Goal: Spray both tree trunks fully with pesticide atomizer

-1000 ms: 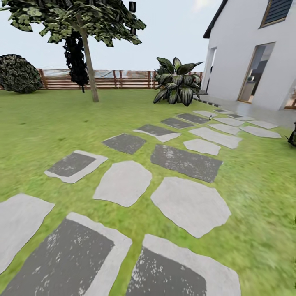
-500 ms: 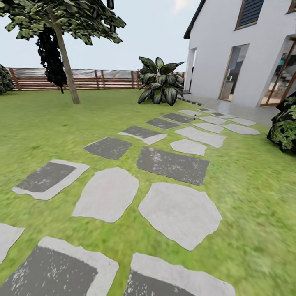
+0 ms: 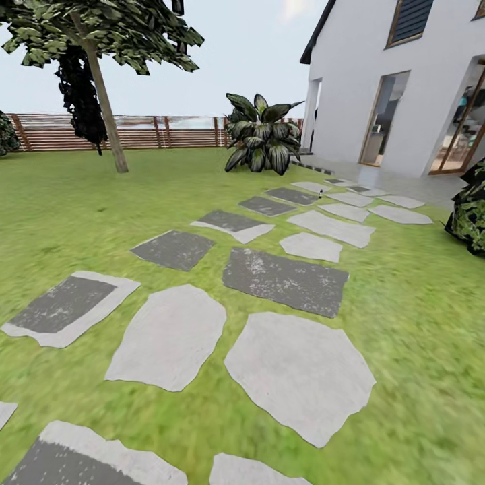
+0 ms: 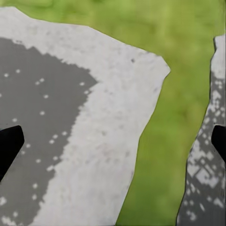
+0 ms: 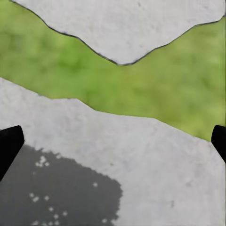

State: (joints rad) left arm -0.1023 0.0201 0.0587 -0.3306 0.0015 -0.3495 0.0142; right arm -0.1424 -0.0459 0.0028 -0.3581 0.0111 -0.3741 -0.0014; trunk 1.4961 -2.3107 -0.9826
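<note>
Camera nearer: one house, one fence

Home garden: lawn, fence, house

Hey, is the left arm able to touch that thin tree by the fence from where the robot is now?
Probably not. The thin tree stands far across the lawn near the fence, while the left gripper hangs open over a stepping stone.

The dark bush and house are cut off by the frame edge.
</note>
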